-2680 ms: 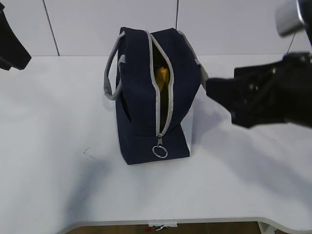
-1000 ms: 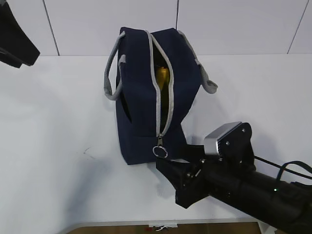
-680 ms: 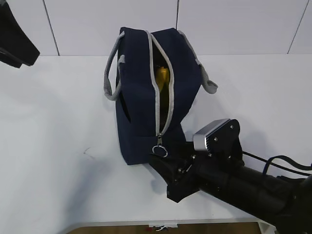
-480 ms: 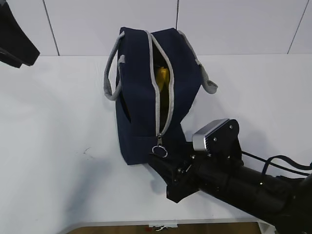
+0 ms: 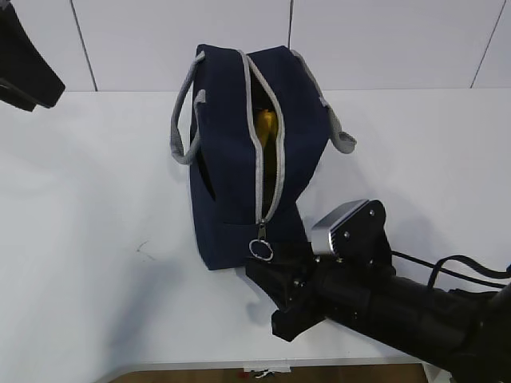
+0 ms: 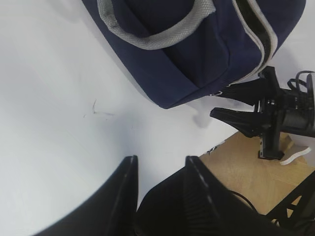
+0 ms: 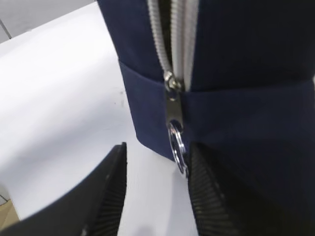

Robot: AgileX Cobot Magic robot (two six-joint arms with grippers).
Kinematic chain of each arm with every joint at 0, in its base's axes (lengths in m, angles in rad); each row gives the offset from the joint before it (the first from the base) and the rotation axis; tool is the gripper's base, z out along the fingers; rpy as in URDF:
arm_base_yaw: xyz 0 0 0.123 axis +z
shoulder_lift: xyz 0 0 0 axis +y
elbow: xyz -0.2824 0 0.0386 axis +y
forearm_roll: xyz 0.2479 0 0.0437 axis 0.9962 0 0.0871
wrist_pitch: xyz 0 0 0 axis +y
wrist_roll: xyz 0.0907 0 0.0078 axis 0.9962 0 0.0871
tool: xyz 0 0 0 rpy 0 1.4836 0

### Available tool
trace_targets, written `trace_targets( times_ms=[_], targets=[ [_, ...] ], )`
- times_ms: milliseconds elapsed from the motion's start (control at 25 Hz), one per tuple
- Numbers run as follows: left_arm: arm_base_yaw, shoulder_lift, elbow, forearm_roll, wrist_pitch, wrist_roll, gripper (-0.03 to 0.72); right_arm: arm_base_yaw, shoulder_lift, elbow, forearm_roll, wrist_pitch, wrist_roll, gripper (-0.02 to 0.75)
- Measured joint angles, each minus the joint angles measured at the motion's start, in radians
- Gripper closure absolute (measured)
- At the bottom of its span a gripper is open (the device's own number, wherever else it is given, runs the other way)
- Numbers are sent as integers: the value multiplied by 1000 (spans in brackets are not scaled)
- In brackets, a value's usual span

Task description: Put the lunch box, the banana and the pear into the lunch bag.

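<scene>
While the bag (image 5: 247, 152) stood upright in the middle of the table (image 5: 88, 239), its zipper (image 5: 262, 152) lay open along the top, and something yellow, the banana or the pear (image 5: 267, 126), showed through the gap. No lunch box, banana or pear lay anywhere on the tabletop, so the packing looked finished as far as could be judged; what exactly sat inside was mostly hidden by the dark fabric. What seemed left was closing the zipper.

The right gripper (image 5: 267, 275) sat low at the bag's near end, right at the ring pull (image 7: 178, 147). In the right wrist view its fingers (image 7: 110, 196) stood apart on either side of the ring, one of them close against it, but no grip showed. The left gripper (image 6: 160, 187) hung well off to the side over bare table, its fingers apart and holding nothing.

Around the bag, the two grey handles (image 5: 182, 120) flopped outward and a faint scuff mark (image 5: 142, 247) marked the table to its left. Nothing blocked the zipper's path, though the bag was unsupported and, with no hand steadying it, could slide or tip under a pull on the ring
</scene>
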Motion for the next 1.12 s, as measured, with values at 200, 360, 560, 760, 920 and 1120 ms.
trace_targets(
  times_ms=[200,360,560,760,920,1120],
  targets=[
    [0,0,0,0,0,0,445,0,0,0,0,15,0,446],
    [0,0,0,0,0,0,445,0,0,0,0,17,0,497],
    [0,0,0,0,0,0,445,0,0,0,20,41,0,565],
    [0,0,0,0,0,0,445,0,0,0,33,41,22,724],
    [0,0,0,0,0,0,445,0,0,0,35,41,95,724],
    [0,0,0,-21,0,0,445,0,-4,0,10,43,166,724]
  ],
)
